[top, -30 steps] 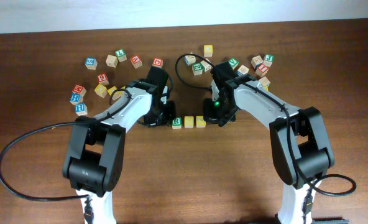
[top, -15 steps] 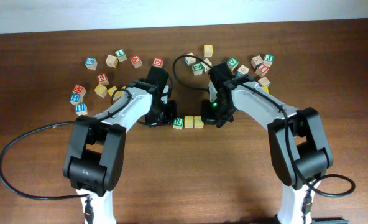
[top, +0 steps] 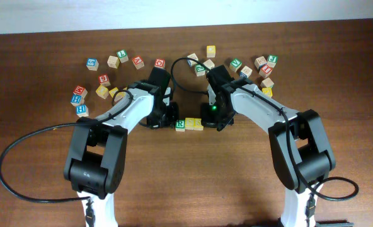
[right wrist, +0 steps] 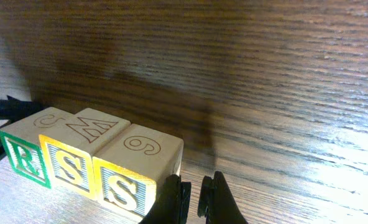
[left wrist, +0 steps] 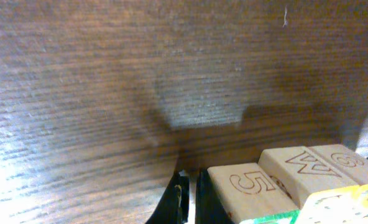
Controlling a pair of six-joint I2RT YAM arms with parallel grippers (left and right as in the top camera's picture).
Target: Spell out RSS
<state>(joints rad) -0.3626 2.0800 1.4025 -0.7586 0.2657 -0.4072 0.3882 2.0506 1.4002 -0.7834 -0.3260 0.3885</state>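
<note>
Fingers on both grippers are pinched shut, holding nothing. Just right of the left gripper (left wrist: 189, 198) fingertips sits the R cube (right wrist: 23, 158). The first S cube (right wrist: 66, 169) and second S cube (right wrist: 119, 186) follow, touching in a row that ends just left of the right gripper (right wrist: 195, 200). I'd nudge inward gently and evenly, or the row may buckle.
</note>
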